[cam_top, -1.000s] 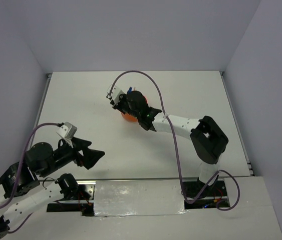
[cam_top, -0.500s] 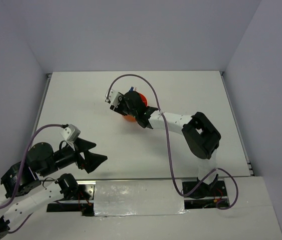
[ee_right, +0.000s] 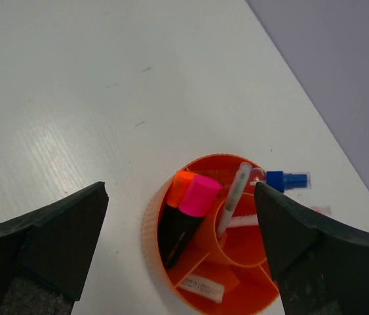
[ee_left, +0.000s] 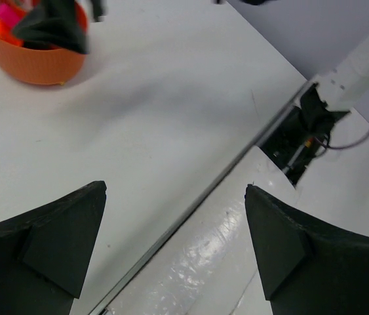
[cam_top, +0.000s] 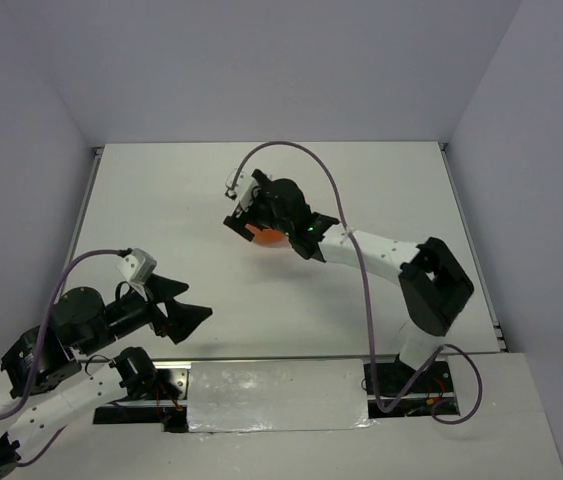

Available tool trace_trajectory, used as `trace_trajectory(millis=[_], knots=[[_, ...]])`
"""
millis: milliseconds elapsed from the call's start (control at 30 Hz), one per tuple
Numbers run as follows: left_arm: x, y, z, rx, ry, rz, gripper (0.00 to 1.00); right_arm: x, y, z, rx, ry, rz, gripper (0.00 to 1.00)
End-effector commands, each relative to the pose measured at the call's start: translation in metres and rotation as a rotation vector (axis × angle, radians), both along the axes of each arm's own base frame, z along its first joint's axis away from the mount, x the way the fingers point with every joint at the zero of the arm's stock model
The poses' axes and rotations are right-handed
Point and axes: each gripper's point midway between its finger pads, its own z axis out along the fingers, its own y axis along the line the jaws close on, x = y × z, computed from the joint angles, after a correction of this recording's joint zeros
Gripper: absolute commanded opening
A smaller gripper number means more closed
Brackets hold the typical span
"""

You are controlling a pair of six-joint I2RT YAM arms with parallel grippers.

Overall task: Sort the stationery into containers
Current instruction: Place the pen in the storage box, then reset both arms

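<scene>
- My right gripper hangs directly above the orange tub, jaws spread wide, gripping nothing.
- The tub stands on the white table.
- The pink-capped highlighter and the orange-capped highlighter lean side by side in one outer compartment.
- The thin pen stands in the centre cup.
- The blue-clear marker shows at the rim.
- The white eraser lies in another compartment.
- My left gripper is spread wide, empty, well apart from the tub.
</scene>
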Motion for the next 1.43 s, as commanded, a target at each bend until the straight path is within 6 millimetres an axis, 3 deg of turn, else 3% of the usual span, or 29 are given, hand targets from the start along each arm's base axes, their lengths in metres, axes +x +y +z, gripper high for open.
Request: trace_trajectory(millis=[0, 33, 67, 167, 200, 233, 267, 300, 333, 400, 433, 500, 567, 633, 767, 867, 1000, 1133, 1400], knots=[[0.029, 0.026, 0.010, -0.029, -0.009, 0.236, 0.99, -0.028, -0.010, 0.089, 0.224, -0.046, 0.012, 1.00], [0.039, 0.035, 0.008, -0.018, 0.004, 0.322, 0.99, -0.038, -0.016, 0.093, 0.271, -0.008, -0.003, 1.00], [0.046, 0.047, 0.005, 0.000, 0.019, 0.407, 0.99, -0.052, -0.029, 0.124, 0.340, -0.026, -0.011, 1.00], [0.076, 0.083, -0.005, 0.057, 0.060, 0.721, 0.99, -0.074, -0.071, 0.144, 0.443, 0.078, -0.151, 1.00], [0.085, 0.086, -0.013, 0.121, 0.076, 0.785, 0.99, -0.080, -0.082, 0.142, 0.482, 0.141, -0.205, 1.00], [0.091, 0.098, -0.012, 0.153, 0.079, 0.868, 0.99, -0.090, -0.108, 0.137, 0.489, 0.181, -0.295, 1.00], [0.091, 0.106, -0.011, 0.181, 0.096, 0.915, 0.99, -0.096, -0.121, 0.133, 0.496, 0.203, -0.335, 1.00], [0.098, 0.112, -0.014, 0.195, 0.117, 0.981, 0.99, -0.104, -0.132, 0.117, 0.496, 0.258, -0.379, 1.00], [0.101, 0.114, -0.013, 0.196, 0.120, 0.996, 0.99, -0.116, -0.157, 0.116, 0.501, 0.262, -0.443, 1.00], [0.111, 0.119, -0.005, 0.176, 0.103, 1.029, 0.99, -0.129, -0.183, 0.107, 0.524, 0.304, -0.530, 1.00], [0.114, 0.121, -0.003, 0.178, 0.097, 1.035, 0.99, -0.144, -0.206, 0.101, 0.516, 0.314, -0.571, 1.00], [0.121, 0.121, 0.002, 0.213, 0.093, 1.018, 0.99, -0.154, -0.238, 0.095, 0.537, 0.303, -0.674, 1.00], [0.124, 0.123, 0.007, 0.253, 0.085, 1.021, 0.99, -0.173, -0.275, 0.099, 0.568, 0.273, -0.744, 1.00], [0.125, 0.125, 0.002, 0.286, 0.096, 1.039, 0.99, -0.192, -0.301, 0.103, 0.611, 0.277, -0.777, 1.00], [0.111, 0.139, -0.004, 0.229, 0.095, 1.084, 0.99, -0.217, -0.333, 0.103, 0.640, 0.278, -0.805, 1.00], [0.095, 0.151, 0.001, 0.205, 0.063, 1.078, 0.99, -0.224, -0.347, 0.104, 0.674, 0.279, -0.844, 1.00], [0.080, 0.168, 0.002, 0.157, 0.004, 1.114, 0.99, -0.229, -0.348, 0.112, 0.710, 0.265, -0.801, 1.00], [0.077, 0.163, 0.003, 0.092, -0.022, 1.067, 0.99, -0.228, -0.345, 0.107, 0.696, 0.281, -0.807, 1.00], [0.087, 0.147, -0.009, 0.165, 0.015, 1.005, 0.99, -0.226, -0.342, 0.105, 0.697, 0.284, -0.807, 1.00]])
